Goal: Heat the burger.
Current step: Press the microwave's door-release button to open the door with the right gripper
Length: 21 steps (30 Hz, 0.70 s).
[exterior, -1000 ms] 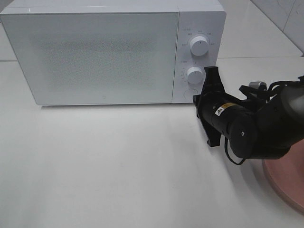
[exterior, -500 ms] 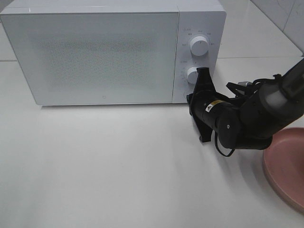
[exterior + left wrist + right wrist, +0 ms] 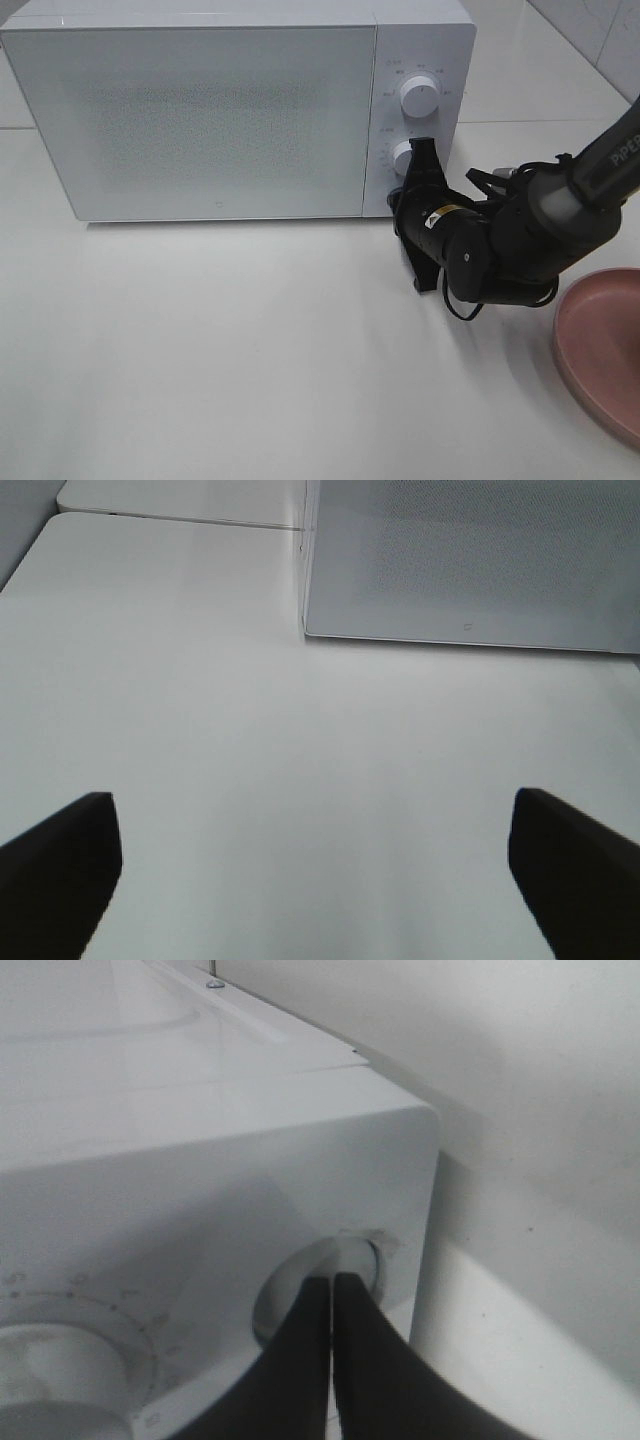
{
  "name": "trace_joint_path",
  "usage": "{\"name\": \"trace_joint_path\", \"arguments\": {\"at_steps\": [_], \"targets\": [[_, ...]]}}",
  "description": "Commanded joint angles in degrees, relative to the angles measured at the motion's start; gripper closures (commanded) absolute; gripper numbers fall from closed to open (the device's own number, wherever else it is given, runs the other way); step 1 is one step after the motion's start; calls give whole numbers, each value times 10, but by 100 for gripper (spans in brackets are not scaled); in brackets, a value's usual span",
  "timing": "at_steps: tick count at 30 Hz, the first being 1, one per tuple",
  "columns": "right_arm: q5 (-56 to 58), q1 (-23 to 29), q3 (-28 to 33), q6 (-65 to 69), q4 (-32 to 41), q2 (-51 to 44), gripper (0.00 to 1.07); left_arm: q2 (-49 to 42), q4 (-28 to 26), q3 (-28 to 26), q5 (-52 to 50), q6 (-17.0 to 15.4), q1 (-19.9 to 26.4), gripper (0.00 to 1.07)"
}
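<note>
Here the right gripper [image 3: 333,1282], tips pressed together, prods the microwave's [image 3: 200,110] round door button [image 3: 345,1258]. Next, a firm push should release the door. The left gripper [image 3: 312,810] hangs spread.

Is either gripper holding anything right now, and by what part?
Nothing is held. The right gripper is shut, tips at the round button of the microwave; the left gripper is open over the table.

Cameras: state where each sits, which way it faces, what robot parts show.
Exterior high: above, looking down on microwave and pink plate; right arm, right gripper show.
Left wrist: high over the table, facing the microwave door; open left gripper shows.
Right wrist: at the control panel, facing its round button; shut right gripper at it.
Shared: all see the microwave.
</note>
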Motion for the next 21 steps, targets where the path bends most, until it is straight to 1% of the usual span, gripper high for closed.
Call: {"name": "trace_joint_path", "arguments": {"at_steps": [1, 4, 6, 12, 14, 17, 19, 21], "targets": [[-32, -2, -13, -25, 17, -2, 107, -7, -2, 2, -6, -1, -1, 9], [-52, -2, -15, -30, 28, -2, 107, -7, -2, 2, -6, -1, -1, 9], [-89, -2, -17, -30, 34, -2, 107, -7, -2, 2, -6, -1, -1, 9], [-115, -2, -26, -30, 37, -2, 107, -7, -2, 2, -6, -1, -1, 9], [-116, -2, -44, -41, 59, -2, 107, -7, -2, 2, -6, -1, -1, 9], [-116, -2, -48, -45, 66, -2, 107, -7, -2, 2, -6, -1, -1, 9], [-143, -2, -68, -70, 80, 2, 107, -7, -2, 2, -6, -1, -1, 9], [-158, -2, -76, -82, 80, 7, 107, -7, -2, 2, -6, -1, -1, 9]]}}
